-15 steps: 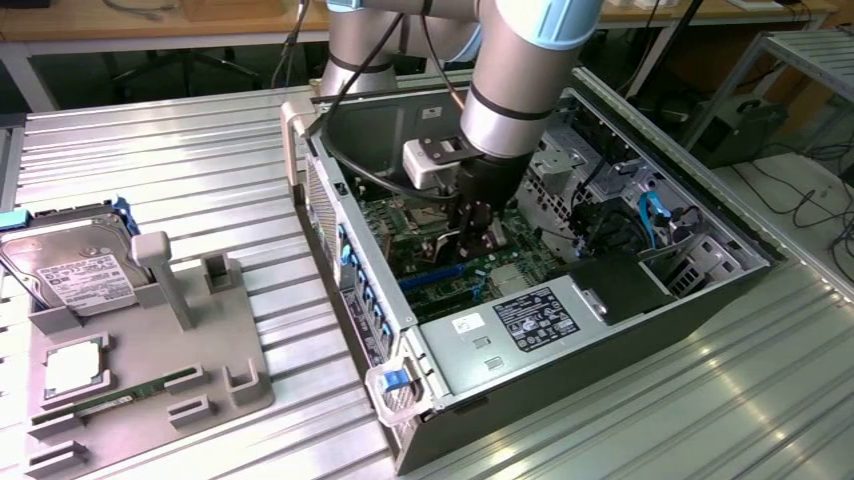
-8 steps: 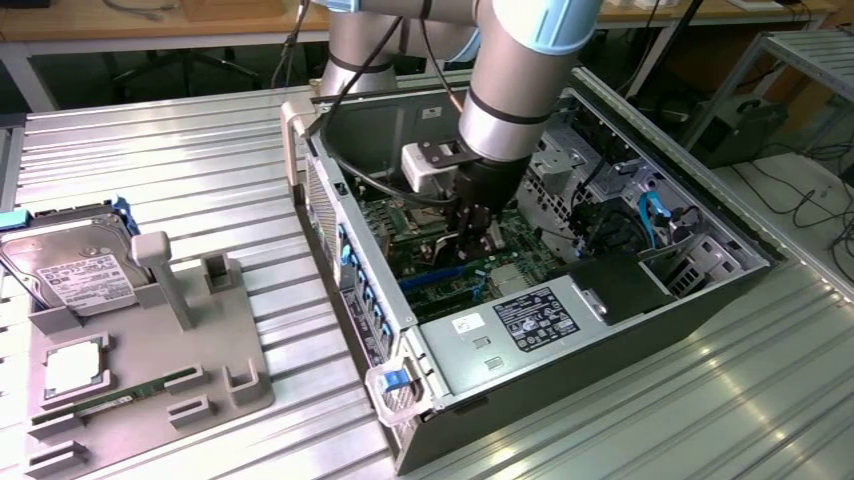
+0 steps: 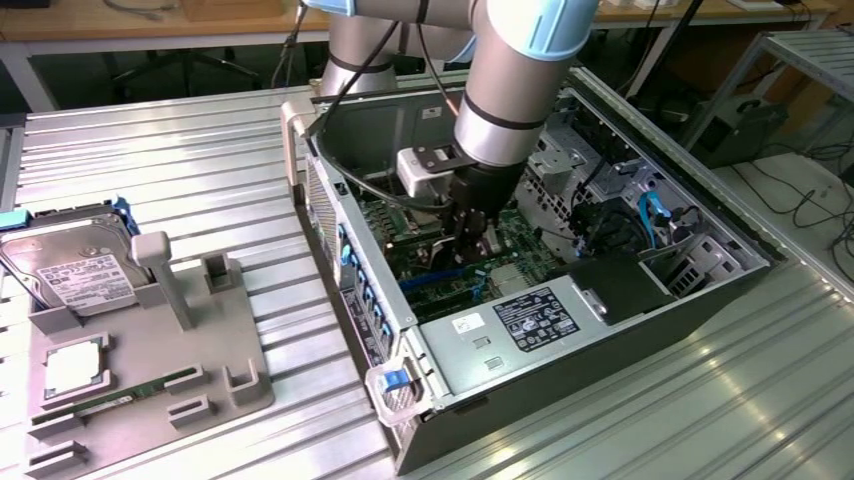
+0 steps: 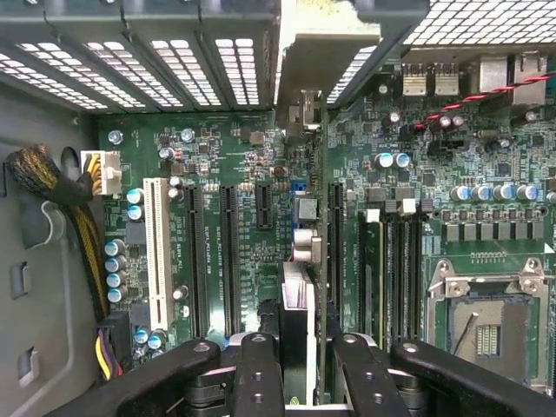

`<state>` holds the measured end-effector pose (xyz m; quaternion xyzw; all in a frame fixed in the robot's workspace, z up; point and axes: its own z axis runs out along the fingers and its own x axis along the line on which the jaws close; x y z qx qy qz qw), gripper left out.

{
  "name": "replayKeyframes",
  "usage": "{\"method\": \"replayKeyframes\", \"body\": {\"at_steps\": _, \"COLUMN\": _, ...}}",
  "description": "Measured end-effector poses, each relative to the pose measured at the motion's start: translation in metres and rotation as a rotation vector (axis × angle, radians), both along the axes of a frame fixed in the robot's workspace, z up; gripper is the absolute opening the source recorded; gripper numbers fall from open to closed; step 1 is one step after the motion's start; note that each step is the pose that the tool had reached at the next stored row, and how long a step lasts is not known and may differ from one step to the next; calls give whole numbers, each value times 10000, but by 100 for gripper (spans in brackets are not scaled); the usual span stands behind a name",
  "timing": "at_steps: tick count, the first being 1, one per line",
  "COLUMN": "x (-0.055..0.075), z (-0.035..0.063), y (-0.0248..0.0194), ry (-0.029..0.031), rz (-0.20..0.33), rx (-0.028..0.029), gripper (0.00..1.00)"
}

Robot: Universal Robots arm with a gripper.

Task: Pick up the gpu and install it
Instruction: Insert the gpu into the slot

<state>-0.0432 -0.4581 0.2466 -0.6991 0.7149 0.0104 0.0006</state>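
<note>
My gripper (image 3: 470,238) reaches down into the open computer case (image 3: 350,300), low over the green motherboard (image 3: 514,262). In the wrist view the gripper (image 4: 306,369) is shut on the gpu (image 4: 298,300). I see the dark card edge-on between the two black fingers (image 4: 259,369). The card stands upright over the motherboard (image 4: 239,156), along the black expansion slots (image 4: 229,261). Its pale metal bracket end (image 4: 306,109) points toward the case's slotted rear wall. Whether the card's lower edge sits in a slot is hidden.
Beside the case, on the exterior view's left, a grey fixture tray (image 3: 214,350) holds a silver hard drive (image 3: 74,268), a processor chip (image 3: 76,365) and a green memory stick (image 3: 127,397). Inside the case are a power supply (image 3: 534,320), cable bundles (image 4: 52,178) and an open processor socket (image 4: 486,321).
</note>
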Motion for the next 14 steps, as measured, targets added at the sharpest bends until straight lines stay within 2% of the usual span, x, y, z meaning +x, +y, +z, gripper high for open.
{"method": "replayKeyframes", "body": {"at_steps": 2, "x": -12, "z": -11, "y": 1, "ry": -2, "rz": 46, "rx": 71, "gripper": 28}}
{"method": "replayKeyframes", "body": {"at_steps": 3, "x": -12, "z": -15, "y": 1, "ry": -1, "rz": 57, "rx": 86, "gripper": 28}}
{"method": "replayKeyframes", "body": {"at_steps": 7, "x": -16, "z": -16, "y": -37, "ry": -1, "rz": 62, "rx": 98, "gripper": 28}}
{"method": "replayKeyframes", "body": {"at_steps": 10, "x": -16, "z": -16, "y": -41, "ry": -1, "rz": 61, "rx": 108, "gripper": 28}}
{"method": "replayKeyframes", "body": {"at_steps": 14, "x": -16, "z": -15, "y": -42, "ry": -2, "rz": 62, "rx": 193, "gripper": 28}}
